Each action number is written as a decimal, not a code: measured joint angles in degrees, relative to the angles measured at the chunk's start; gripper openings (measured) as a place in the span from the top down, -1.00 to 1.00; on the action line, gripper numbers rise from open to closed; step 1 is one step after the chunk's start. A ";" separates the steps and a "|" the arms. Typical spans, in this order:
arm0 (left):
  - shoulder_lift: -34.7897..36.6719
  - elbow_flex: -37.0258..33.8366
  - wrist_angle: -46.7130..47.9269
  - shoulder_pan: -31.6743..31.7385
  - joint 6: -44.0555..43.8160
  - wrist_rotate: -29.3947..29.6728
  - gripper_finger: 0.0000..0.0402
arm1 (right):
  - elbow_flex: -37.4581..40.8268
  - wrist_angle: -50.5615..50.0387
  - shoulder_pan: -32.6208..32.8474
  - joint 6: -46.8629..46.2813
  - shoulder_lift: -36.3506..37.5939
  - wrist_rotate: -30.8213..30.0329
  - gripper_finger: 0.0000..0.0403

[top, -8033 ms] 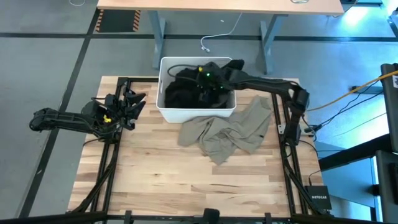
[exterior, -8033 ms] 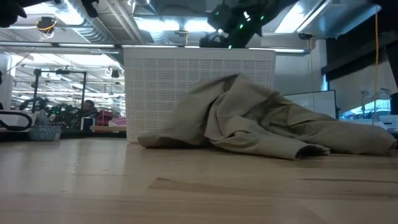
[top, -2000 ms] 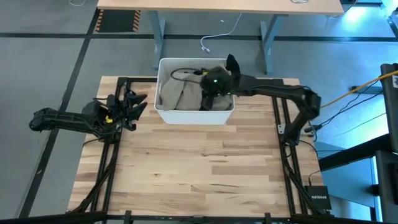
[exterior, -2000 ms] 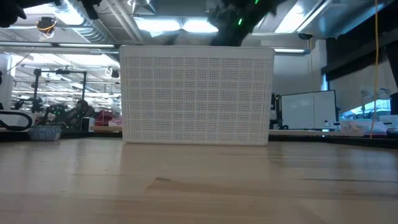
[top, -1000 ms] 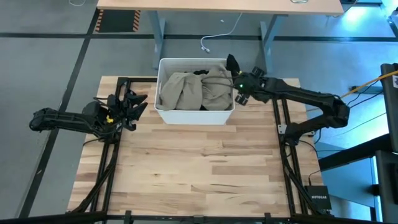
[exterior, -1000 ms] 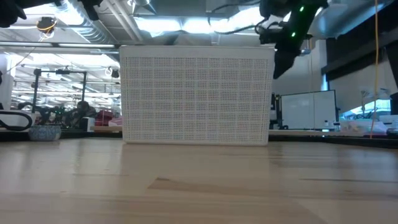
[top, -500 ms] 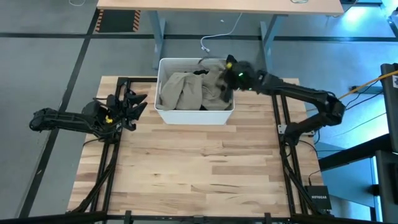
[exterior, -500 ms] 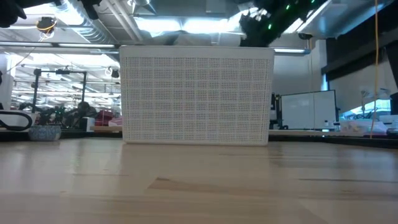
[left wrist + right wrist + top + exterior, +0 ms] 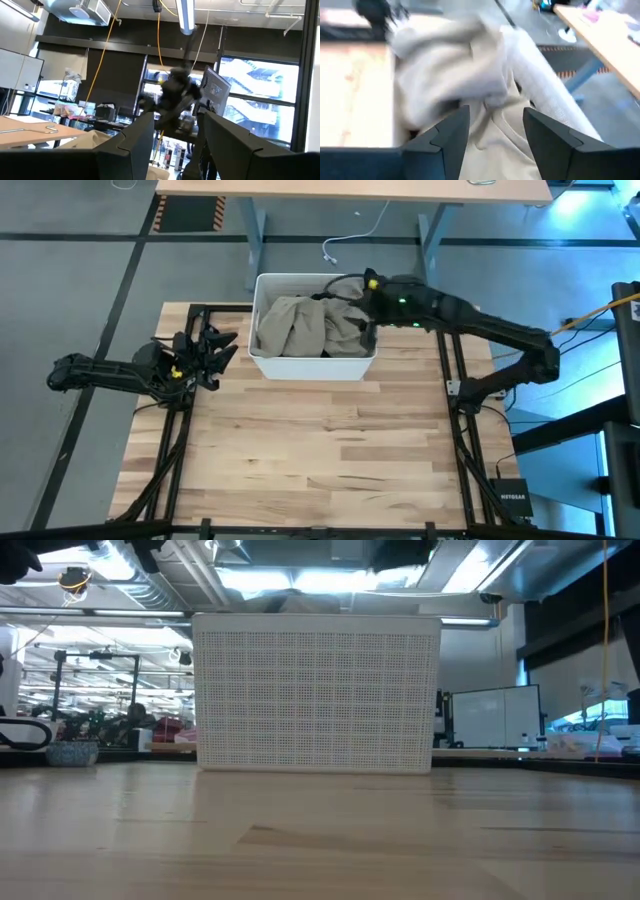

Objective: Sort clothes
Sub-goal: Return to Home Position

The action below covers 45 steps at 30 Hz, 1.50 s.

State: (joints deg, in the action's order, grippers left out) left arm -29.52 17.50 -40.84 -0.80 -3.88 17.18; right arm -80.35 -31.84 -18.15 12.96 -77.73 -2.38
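The clothes (image 9: 300,325) lie piled in the white tub (image 9: 315,366) at the table's far middle. Khaki-beige pieces are on top, and a dark piece (image 9: 322,296) shows at the far side. My right gripper (image 9: 366,328) hangs over the tub's right part and points down at the pile. In the right wrist view this gripper (image 9: 492,132) is open, and the khaki cloth (image 9: 450,75) shows beyond the fingers. My left gripper (image 9: 222,348) waits open above the table's left edge and faces the room (image 9: 175,145). The low view shows only the tub's near wall (image 9: 315,690).
Bare wooden tabletop (image 9: 320,450) spreads in front of the tub to the near edge. Dark frame rails (image 9: 180,440) run along both sides of the table. A desk (image 9: 350,190) stands beyond the far edge.
My right gripper has swung from beside the tub's right wall up and toward the table's left. It now hangs over the tub's right part, tipped down at the pile. Its fingers have stayed open. The clothes have not moved.
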 joint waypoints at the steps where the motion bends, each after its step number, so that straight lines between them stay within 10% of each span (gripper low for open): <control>1: 0.00 0.00 0.16 -0.05 0.24 -0.19 0.15 | -1.48 -1.64 1.33 -0.67 0.98 -0.02 -0.01; 11: -0.22 0.04 6.83 -0.08 1.56 -1.99 0.15 | 2.71 -9.61 15.10 -9.67 14.78 -3.34 -0.01; 27: -4.09 6.73 27.43 -0.08 0.08 -5.04 0.15 | 48.65 16.18 28.88 -20.68 47.16 -8.64 0.00; 41: -3.82 5.86 26.60 -0.08 3.34 -11.28 0.28 | 71.81 38.60 30.36 -18.19 57.39 -5.05 0.93; 45: -2.91 3.78 25.17 0.26 4.94 -11.49 0.52 | 71.95 38.51 28.46 -16.99 58.81 -4.46 0.89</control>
State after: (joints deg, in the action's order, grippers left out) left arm -32.42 21.28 -15.67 -0.54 1.07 5.69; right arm -8.40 6.67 10.32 -4.03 -18.92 -6.84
